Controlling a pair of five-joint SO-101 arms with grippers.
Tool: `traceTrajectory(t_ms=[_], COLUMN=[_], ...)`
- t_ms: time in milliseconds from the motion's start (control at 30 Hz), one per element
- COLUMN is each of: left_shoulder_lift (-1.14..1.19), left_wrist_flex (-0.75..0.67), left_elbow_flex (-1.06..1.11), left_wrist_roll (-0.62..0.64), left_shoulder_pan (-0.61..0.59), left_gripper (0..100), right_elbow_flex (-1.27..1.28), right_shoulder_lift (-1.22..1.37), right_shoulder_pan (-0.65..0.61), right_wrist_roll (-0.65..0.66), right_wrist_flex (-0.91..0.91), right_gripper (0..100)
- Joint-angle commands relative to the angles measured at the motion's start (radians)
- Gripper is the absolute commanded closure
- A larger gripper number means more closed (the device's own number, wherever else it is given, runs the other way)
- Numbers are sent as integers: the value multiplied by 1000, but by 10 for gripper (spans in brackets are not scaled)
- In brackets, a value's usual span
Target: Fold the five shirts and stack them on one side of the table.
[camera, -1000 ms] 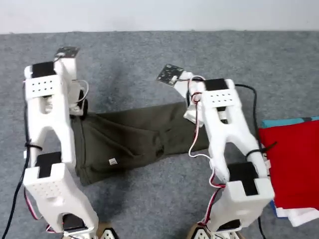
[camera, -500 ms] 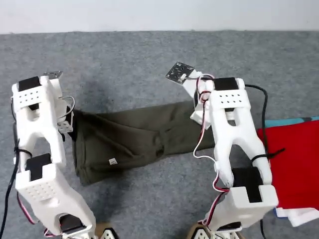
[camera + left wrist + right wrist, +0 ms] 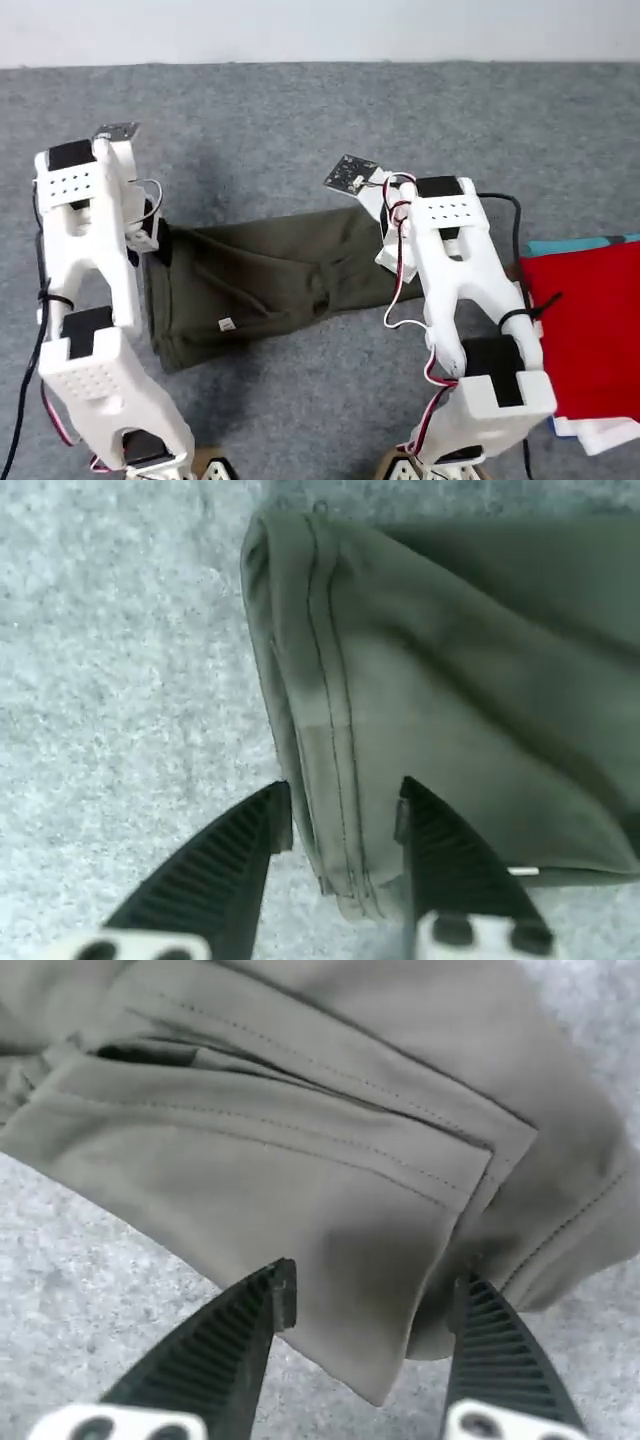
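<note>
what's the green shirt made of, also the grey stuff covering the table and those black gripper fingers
The green shirt looks like a soft matte knit, likely cotton jersey: it creases limply and has stitched double hems. The table cover is grey, speckled and fuzzy, like felt or low-pile carpet. The left gripper's fingers are matte black and ribbed, probably moulded or printed plastic.

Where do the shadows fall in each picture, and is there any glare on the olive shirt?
High view: a soft shadow lies on the grey table just beyond the olive shirt, and the cloth shows no glare. Left wrist view: the cloth darkens away from the left gripper. Right wrist view: a dim patch sits on the cloth near the right gripper, and the fold holds a dark line.
</note>
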Motion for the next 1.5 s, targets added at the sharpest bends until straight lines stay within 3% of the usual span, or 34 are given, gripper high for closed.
traceTrajectory(t_ms=[0,200,400,567,700,867,1100,1200,1467], left_shoulder_lift=[58,219,330,448,471,522,497,453,104], left_wrist_flex=[20,-5,-3,5,11,14,23,23,21], left_elbow_flex=[-33,-44,-150,-160,-213,-216,-213,-216,-246], left_wrist_roll=[-2,-2,78,87,138,141,137,75,60], left_shoulder_pan=[-3,-6,-68,-51,-41,11,98,153,391], left_gripper=[821,739,737,744,829,986,987,987,988], right_elbow_flex=[-3,-3,-2,25,38,49,58,121,440], right_shoulder_lift=[-53,-53,-53,-53,-53,-56,-216,-309,-593], right_shoulder_pan=[-1,1,2,1,1,1,62,107,254], right_wrist_roll=[-5,-5,-8,-8,-8,-9,-6,-3,-8], right_wrist_flex=[-15,-13,-7,-13,-7,-7,-2,4,-8], right_gripper=[745,745,746,746,746,746,746,746,746])
